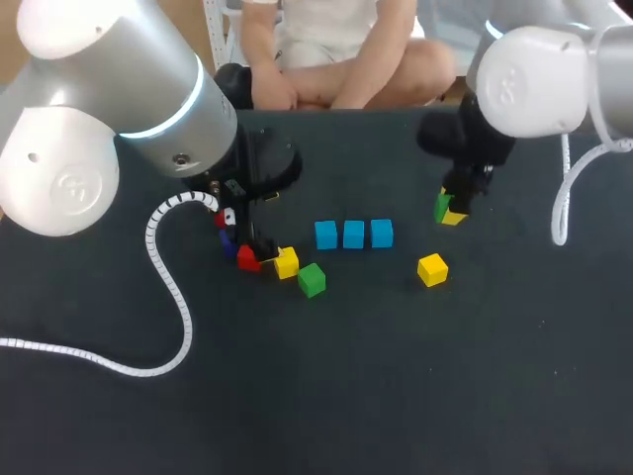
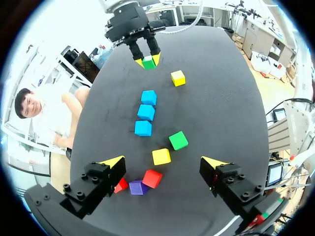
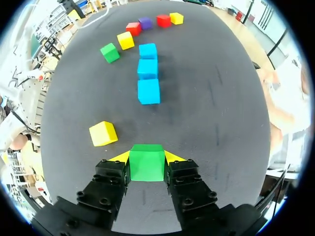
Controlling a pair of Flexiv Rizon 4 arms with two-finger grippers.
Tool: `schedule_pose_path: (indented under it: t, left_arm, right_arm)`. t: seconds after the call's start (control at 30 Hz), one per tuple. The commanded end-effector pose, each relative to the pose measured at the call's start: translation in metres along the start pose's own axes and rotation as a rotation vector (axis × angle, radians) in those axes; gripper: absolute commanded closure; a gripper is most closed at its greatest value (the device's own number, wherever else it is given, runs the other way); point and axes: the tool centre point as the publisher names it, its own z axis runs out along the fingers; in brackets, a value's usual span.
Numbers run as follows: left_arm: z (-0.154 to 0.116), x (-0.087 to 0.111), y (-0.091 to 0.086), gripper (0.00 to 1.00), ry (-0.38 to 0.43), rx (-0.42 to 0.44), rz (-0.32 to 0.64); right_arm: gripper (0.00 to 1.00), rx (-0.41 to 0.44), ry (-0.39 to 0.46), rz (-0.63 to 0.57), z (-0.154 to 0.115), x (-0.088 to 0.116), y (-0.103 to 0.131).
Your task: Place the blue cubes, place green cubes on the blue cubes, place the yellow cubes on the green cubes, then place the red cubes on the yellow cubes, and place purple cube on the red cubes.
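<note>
Blue cubes (image 1: 353, 234) sit in a short, closely spaced row near the middle of the black table (image 1: 396, 396), so the base layer looks done and the green layer is the step in hand. The right gripper (image 3: 147, 157) is closed on a green cube (image 3: 146, 162), one finger on each side face, between the row and the table's right edge and a little toward the far edge. The cube is clear of the surface.

The left gripper (image 2: 162, 162) hangs with its fingers wide apart and nothing in them, above a cluster on the left of the row: a second green cube (image 1: 312, 279), a yellow cube (image 1: 287, 262) beside it, two red cubes (image 2: 152, 178) and a purple cube (image 2: 138, 187). Another yellow one (image 1: 432, 269) lies alone, toward the near edge from the right gripper.

Next, I judge, the held cube must travel to the nearest blue cube, be squared over its top face, lowered until it rests flat, and only then released, without nudging the neighbours
</note>
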Motion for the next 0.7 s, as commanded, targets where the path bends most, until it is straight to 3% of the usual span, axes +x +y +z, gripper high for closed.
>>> schedule_pose_path:
  t: [0.03,0.43,0.7]
  left_arm:
    - [0.0,-0.001,0.002,0.0,0.002,0.004,0.001]
    - [0.0,-0.001,0.002,0.0,0.002,0.004,0.001]
    - [0.0,-0.001,0.002,0.0,0.002,0.004,0.001]
  right_arm:
    - [1.0,0.031,0.004,-0.005,-0.01,-0.006,0.013]
    - [1.0,0.056,-0.104,-0.026,-0.016,-0.026,0.026]
    - [1.0,0.058,-0.087,-0.075,-0.014,-0.044,0.027]
